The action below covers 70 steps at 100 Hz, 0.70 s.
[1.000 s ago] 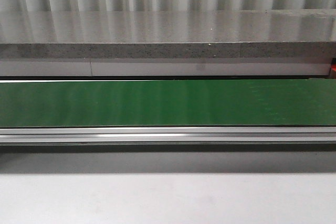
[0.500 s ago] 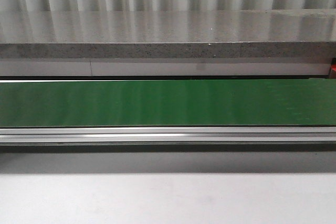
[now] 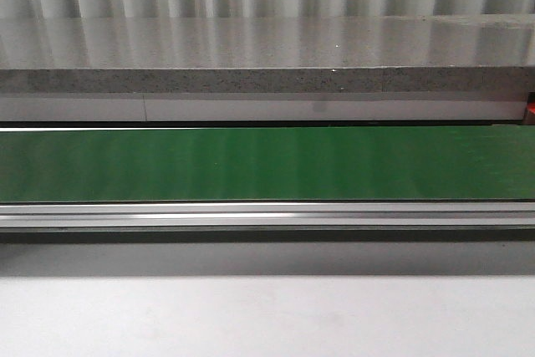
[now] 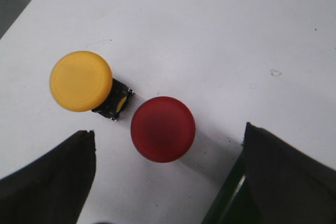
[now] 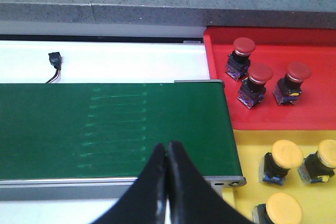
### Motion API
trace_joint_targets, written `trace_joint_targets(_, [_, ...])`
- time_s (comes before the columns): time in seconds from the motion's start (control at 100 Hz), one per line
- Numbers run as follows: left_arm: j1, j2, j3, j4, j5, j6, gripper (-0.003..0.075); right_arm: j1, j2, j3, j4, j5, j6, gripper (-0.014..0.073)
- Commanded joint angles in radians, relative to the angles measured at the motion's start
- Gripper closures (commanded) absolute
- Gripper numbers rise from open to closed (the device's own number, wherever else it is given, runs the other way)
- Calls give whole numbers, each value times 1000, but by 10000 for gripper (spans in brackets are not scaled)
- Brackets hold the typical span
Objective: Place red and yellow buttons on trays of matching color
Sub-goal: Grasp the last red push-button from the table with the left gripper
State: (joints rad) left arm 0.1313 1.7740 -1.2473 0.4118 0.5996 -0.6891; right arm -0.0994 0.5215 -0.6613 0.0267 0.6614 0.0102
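Note:
In the left wrist view a red button (image 4: 163,128) and a yellow button (image 4: 81,81) stand side by side on a white surface. My left gripper (image 4: 168,177) hangs open above them, the red button just beyond the gap between its fingers. The right wrist view shows a red tray (image 5: 315,114) holding three red buttons (image 5: 255,83) and a yellow tray (image 5: 247,145) with several yellow buttons (image 5: 281,160). My right gripper (image 5: 168,153) is shut with nothing in it, over the near edge of the green belt (image 5: 105,129). Neither gripper shows in the front view.
The green conveyor belt (image 3: 267,163) runs across the front view with a metal rail (image 3: 267,215) along its near side and a grey stone ledge (image 3: 267,81) behind. A small black connector with wires (image 5: 53,61) lies on the white strip beyond the belt.

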Motion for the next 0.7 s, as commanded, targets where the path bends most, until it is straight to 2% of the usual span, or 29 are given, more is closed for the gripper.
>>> trace_joint_targets(0.0, [3, -38, -29, 17, -50, -31, 166, -1, 0, -25, -4, -71, -10, 661])
trace_joint_targets(0.32, [50, -2, -29, 10, -68, -37, 166, -1, 0, -25, -4, -71, -10, 661])
trace_joint_targets(0.69, [52, 38, -29, 2, -121, -37, 166, -1, 0, -25, -4, -71, -10, 661])
